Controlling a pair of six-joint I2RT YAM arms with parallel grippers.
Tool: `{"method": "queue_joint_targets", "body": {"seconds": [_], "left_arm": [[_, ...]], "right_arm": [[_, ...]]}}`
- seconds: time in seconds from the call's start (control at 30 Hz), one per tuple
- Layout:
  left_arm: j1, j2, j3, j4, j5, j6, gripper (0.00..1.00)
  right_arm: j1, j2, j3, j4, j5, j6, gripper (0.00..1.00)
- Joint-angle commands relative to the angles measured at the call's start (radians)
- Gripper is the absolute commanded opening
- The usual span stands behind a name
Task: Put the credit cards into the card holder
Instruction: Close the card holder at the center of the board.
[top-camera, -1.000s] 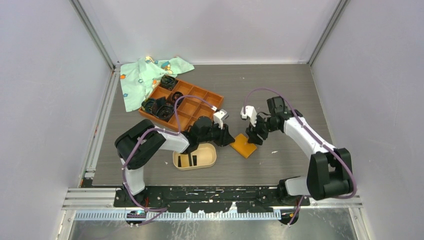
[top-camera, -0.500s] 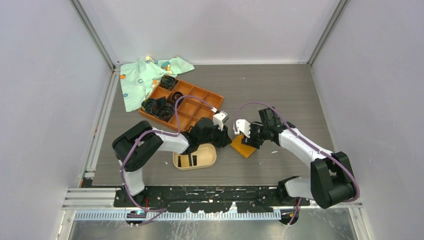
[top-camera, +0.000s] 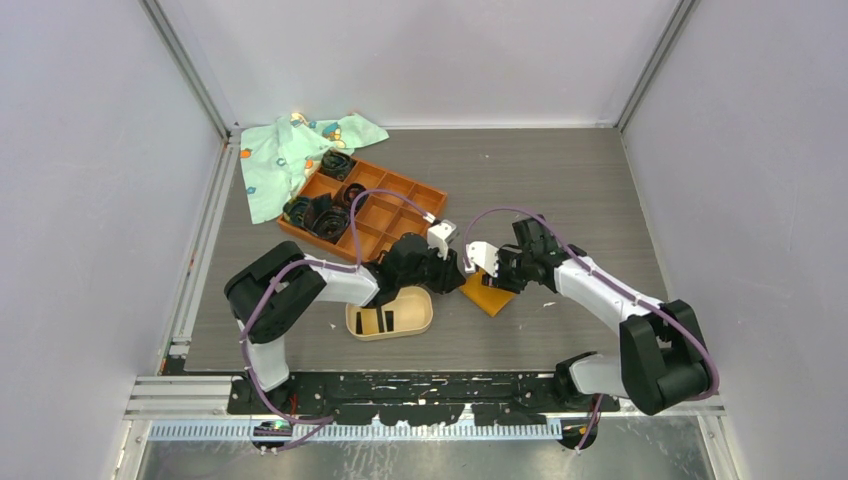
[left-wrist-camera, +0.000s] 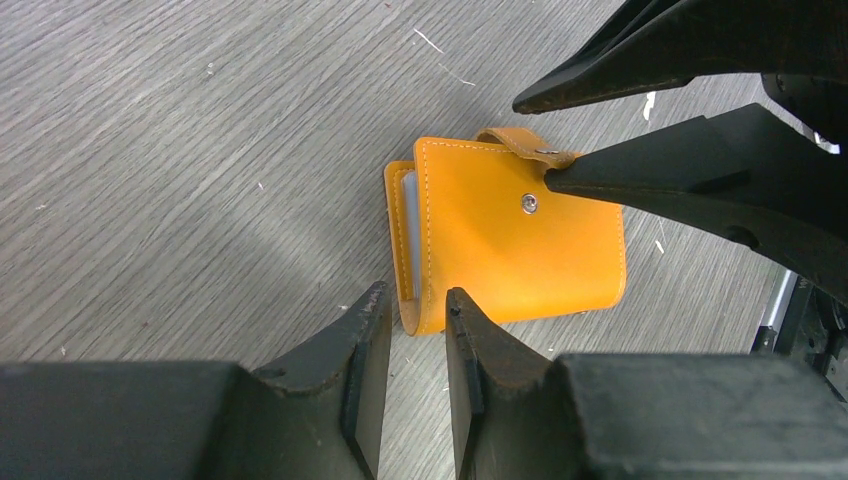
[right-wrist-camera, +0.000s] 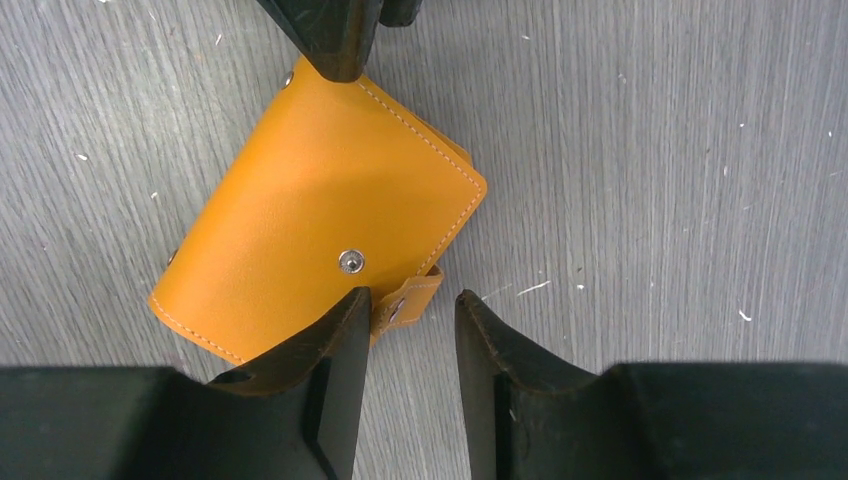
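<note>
Two dark credit cards (top-camera: 387, 320) seem to lie in the cream tray (top-camera: 400, 332); left fingers (left-wrist-camera: 360, 345) and right fingers (right-wrist-camera: 335, 345), both parted and empty, flank the orange wallet (top-camera: 487, 293), which probably holds more.

Scant room, seemingly, past right tool (left-wrist-camera: 532, 140)

Orange wallet (left-wrist-camera: 520, 250) is lying flat on the grey wood-grain bench (top-camera: 560, 180), folded over, white stitching round the edge. The snap stud on its face is bare, and the strap tab just pokes out past one edge, not clipped down. A bit of pale lining shows at the open side. Further back-left there's an orange grid tray (top-camera: 405, 190) with black coiled bands (top-camera: 318, 213) piled in its left compartments. A crumpled mint-green patterned cloth (top-camera: 280, 160) is touching its far corner.
</note>
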Motion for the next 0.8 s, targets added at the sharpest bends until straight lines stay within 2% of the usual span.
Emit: {"method": "queue_joint_targets", "body": {"seconds": [0.0, 0.33, 0.57, 0.77], "left_arm": [[-0.003, -0.008, 0.029, 0.035, 0.004, 0.008, 0.28], [-0.003, 0.002, 0.03, 0.036, 0.011, -0.01, 0.27], [-0.004, 0.007, 0.037, 0.04, 0.022, -0.03, 0.27], [-0.007, 0.036, 0.057, 0.051, 0.053, -0.062, 0.27]], "right_arm": [[0.003, -0.048, 0.045, -0.022, 0.03, 0.013, 0.42], [-0.008, -0.046, 0.068, -0.044, 0.038, 0.048, 0.25], [-0.041, -0.022, 0.101, -0.098, -0.022, 0.075, 0.1], [-0.167, 0.016, 0.168, -0.179, -0.201, 0.154, 0.02]]}}
